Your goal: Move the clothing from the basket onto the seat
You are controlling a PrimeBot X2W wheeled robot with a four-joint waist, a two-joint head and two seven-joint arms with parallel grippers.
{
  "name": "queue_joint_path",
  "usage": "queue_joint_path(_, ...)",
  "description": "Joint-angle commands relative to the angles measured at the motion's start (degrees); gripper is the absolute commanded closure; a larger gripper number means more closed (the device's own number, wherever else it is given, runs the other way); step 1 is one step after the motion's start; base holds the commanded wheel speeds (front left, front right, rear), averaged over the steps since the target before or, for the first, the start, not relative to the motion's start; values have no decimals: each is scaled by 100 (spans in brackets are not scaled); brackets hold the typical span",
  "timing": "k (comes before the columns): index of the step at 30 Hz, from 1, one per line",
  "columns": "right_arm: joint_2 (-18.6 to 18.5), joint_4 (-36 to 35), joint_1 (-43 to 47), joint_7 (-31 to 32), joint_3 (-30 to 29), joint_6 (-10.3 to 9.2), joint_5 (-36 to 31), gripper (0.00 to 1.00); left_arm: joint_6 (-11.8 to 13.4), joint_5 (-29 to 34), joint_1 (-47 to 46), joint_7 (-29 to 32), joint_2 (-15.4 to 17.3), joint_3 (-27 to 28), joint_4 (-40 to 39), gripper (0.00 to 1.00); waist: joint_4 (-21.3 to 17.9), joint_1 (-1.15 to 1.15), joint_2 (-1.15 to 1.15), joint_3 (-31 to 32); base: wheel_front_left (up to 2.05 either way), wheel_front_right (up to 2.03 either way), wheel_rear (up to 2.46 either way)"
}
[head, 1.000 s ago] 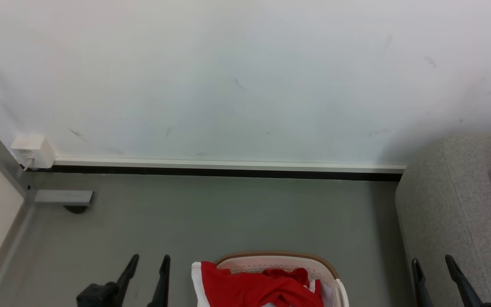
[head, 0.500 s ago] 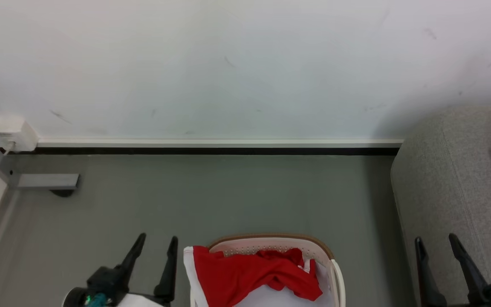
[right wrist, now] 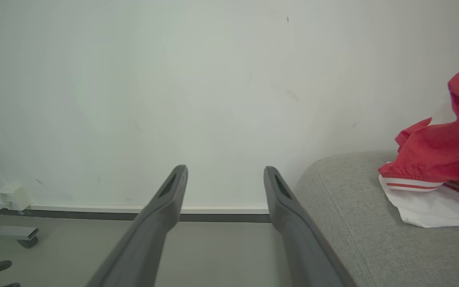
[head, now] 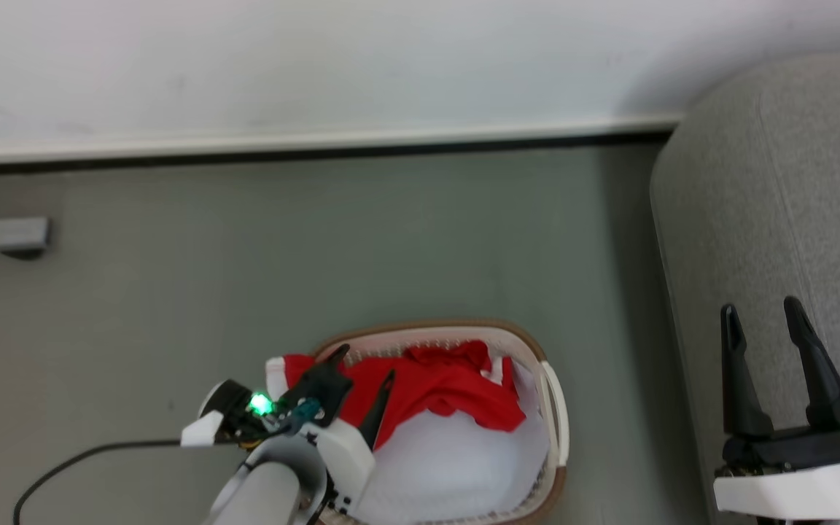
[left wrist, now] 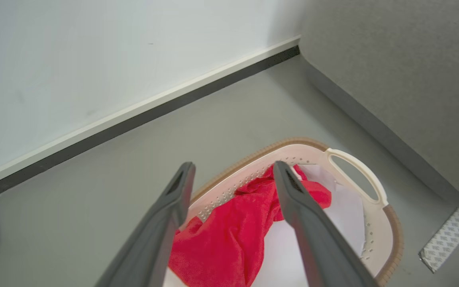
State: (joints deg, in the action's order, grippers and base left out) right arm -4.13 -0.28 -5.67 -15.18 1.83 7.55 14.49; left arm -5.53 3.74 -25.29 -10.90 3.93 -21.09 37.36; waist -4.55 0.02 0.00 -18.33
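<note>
Red clothing (head: 456, 390) lies in the basket (head: 553, 386), near the grey seat (head: 748, 189). The left gripper (head: 367, 362) hangs over it, fingers apart and empty; it should descend onto the thick fold. The right gripper (head: 760, 306) is also apart, empty.

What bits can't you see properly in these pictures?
- Basket: head view, near corner hidden by the left arm.
- Clothing in the basket: piled up, so how many pieces is unclear.
- Garment on the seat: cut off by the right edge in head and right wrist views.
- Left claw: head view, touching the cloth or not, cannot tell.
</note>
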Motion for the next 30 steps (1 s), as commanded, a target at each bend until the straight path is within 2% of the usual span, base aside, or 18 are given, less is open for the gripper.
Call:
queue_joint_path(1,12,-72,-175,4,27,-12,82,0,-8,91,-278,67,-7,-67,262,0,-303,-2,0,-529,0,0,0)
queue_joint_path(8,77,-302,-641,5,33,-12,170,0,194,211,-1148,430,-53,-261,1242,0,-590,-2,0,-1304,0,0,0)
queue_joint_path(15,105,-495,-1011,4,-38,-12,243,0,266,295,-1840,957,-73,-532,2081,0,-744,-2,0,-1893,0,0,0)
queue_joint_path(23,120,-653,-1252,5,-14,-12,370,0,341,188,-2456,1407,-90,-765,2616,0,-907,-2,0,-2442,0,0,0)
queue_joint_path(30,122,-729,-1365,5,7,-12,514,0,505,220,-2841,1622,-83,-863,3009,0,-1030,-2,0,-2789,0,0,0)
